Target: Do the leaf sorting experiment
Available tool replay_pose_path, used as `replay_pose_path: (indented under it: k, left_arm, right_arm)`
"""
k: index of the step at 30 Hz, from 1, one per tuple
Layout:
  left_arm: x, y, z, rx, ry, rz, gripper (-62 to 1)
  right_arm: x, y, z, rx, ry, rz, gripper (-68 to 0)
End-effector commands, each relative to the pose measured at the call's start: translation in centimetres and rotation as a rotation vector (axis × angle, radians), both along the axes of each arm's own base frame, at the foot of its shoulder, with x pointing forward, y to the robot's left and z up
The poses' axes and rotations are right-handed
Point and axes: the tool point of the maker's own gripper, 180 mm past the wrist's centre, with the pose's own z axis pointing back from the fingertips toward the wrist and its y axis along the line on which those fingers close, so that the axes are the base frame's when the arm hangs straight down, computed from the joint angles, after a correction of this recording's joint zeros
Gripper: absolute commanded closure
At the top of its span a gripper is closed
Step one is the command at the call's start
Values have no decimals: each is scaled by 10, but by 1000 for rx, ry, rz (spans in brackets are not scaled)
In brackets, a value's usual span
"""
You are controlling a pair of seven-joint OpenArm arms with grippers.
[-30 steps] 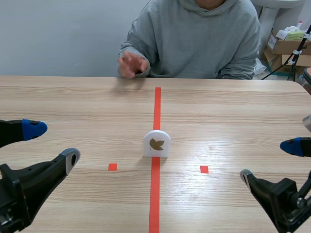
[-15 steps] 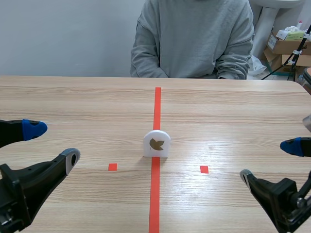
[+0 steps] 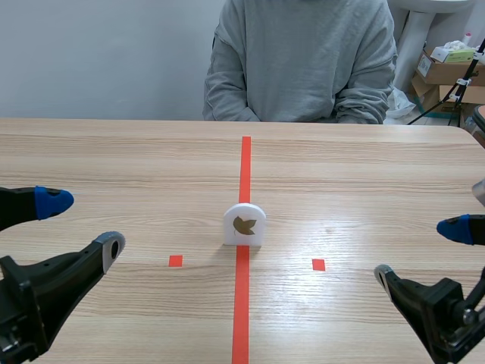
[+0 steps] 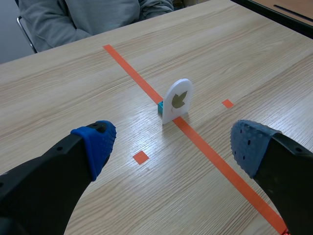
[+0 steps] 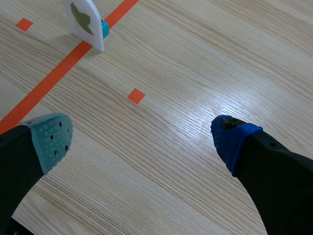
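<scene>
Left end effector (image 4: pixel 173 146): apparent leaf card (image 4: pixel 177 101) ahead

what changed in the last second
The person lowered the raised hand, which is now out of sight. The leaf card stands where it was, and the left gripper and right gripper stayed open and still.

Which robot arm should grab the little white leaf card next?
Probably left, but only narrowly. Both grippers are open and apart from the leaf card. The left gripper faces it straight ahead, in line with its gap, while the right gripper has it off to one side.
</scene>
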Motion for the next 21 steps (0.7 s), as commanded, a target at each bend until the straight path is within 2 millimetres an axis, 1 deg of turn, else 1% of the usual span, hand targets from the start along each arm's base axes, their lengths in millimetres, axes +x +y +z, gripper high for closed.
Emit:
replay_pose_path:
  k: [1,8,11,14,17,21]
  left_arm:
    - [2,-4,11,-24,-31,-2,-506]
    - [3,-4,12,-26,-36,-5,-506]
    - [7,-4,11,-20,-40,-5,-506]
    - [14,-4,5,-10,-34,-9,-506]
    - [27,-2,-4,-7,-35,-10,-506]
    - [44,-5,-26,33,-12,-68,-506]
  right_arm:
    - [5,1,9,4,-32,4,-578]
    - [5,1,9,4,-32,4,-578]
    - [5,1,9,4,-32,4,-578]
    - [5,1,9,4,-32,4,-578]
    - [5,1,9,5,-32,4,-578]
    - [5,1,9,4,-32,4,-578]
